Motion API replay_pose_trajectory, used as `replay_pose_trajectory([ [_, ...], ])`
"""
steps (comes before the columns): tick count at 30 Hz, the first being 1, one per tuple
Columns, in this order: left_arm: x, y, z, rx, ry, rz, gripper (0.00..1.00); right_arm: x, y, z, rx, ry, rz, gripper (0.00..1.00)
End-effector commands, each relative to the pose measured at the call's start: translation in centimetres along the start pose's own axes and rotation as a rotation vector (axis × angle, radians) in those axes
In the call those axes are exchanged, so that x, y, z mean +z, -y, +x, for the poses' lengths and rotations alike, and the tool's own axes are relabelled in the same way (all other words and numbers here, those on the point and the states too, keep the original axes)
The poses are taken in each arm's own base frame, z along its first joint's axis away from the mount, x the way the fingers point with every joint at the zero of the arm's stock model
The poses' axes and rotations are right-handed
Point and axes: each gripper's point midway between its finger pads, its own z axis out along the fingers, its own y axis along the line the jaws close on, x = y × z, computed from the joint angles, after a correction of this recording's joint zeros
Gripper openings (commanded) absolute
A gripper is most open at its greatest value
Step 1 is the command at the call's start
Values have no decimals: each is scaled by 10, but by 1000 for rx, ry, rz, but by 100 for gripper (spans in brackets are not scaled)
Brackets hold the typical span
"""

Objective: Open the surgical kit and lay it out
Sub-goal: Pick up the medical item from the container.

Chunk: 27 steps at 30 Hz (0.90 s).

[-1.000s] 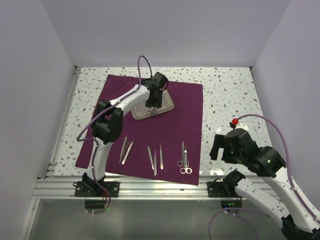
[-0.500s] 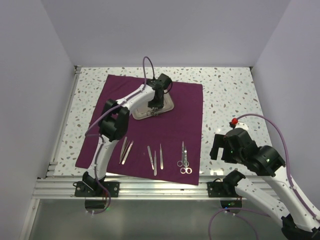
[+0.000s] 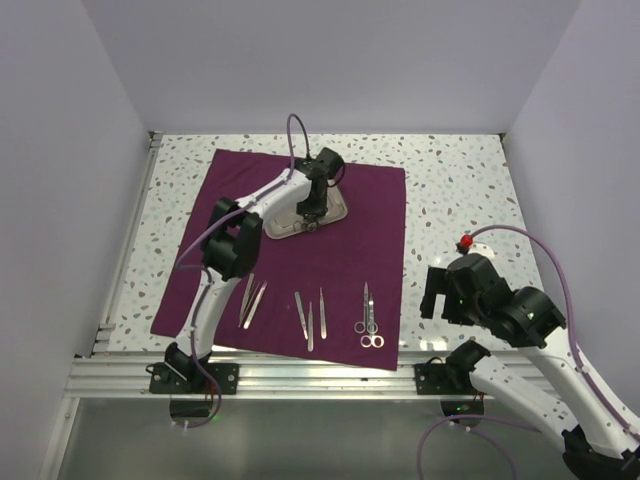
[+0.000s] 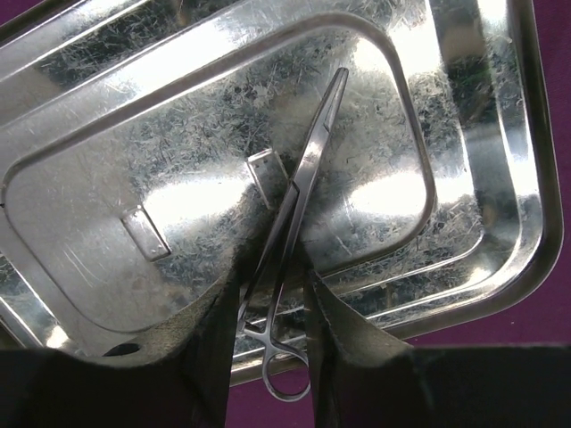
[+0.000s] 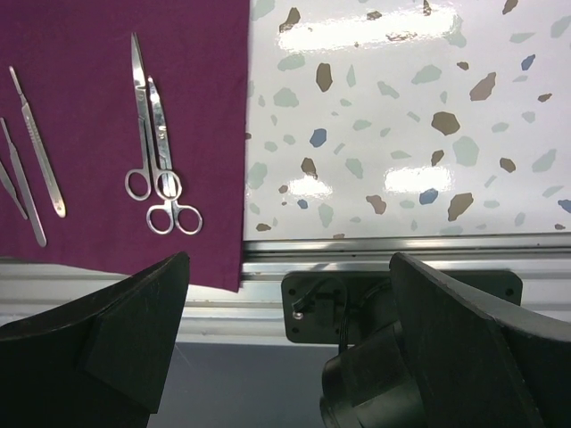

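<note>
Spread flat on speckled white table (image 3: 460, 180), boxed by pale walls (image 3: 330, 60): purple cloth (image 3: 370, 250), steel tray (image 4: 526, 178) at its 12 o'clock, tweezers (image 3: 253, 300) and scissors (image 5: 156, 143) along 6. Left claw (image 4: 272, 276) straddling clamp (image 4: 303, 178) in tray, grip unclear; right claw (image 5: 287, 267) released, at 4 o'clock.

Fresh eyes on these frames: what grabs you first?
The dark maroon cloth lies spread across the speckled table, with a shiny steel tray at its far end. The left claw hangs right over that tray, straddling a ring-handled instrument. Along the cloth's near edge lie tweezers and scissors in a row; the right claw sits open off to the right.
</note>
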Motion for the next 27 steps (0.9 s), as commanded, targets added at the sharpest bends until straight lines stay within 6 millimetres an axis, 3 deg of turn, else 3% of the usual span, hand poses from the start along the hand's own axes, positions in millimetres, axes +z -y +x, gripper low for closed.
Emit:
replay_pose_trajectory([
  [1, 8, -20, 5, 16, -15, -61, 37, -3, 0, -7, -13, 16, 10, 98],
  [3, 12, -24, 16, 22, -36, -71, 36, -2, -2, -7, -17, 12, 4, 99],
  [7, 14, -25, 29, 19, -67, -54, 24, 1, -5, -6, -20, 4, -8, 98],
  [11, 14, -28, 43, -3, -92, -32, 20, 1, -6, -6, -24, 1, -14, 98],
  [12, 17, -32, 55, -2, -111, -39, 18, 1, -6, -6, -26, 1, -11, 98],
  [16, 10, -28, 56, -9, -89, 20, 3, 0, -5, -5, -20, 9, -20, 98],
  [19, 0, -21, 48, -5, -66, 66, 0, -1, -6, -4, -16, 8, -27, 98],
  [27, -56, 0, -15, -14, 62, 188, 0, -4, -7, -4, 2, 18, -48, 98],
])
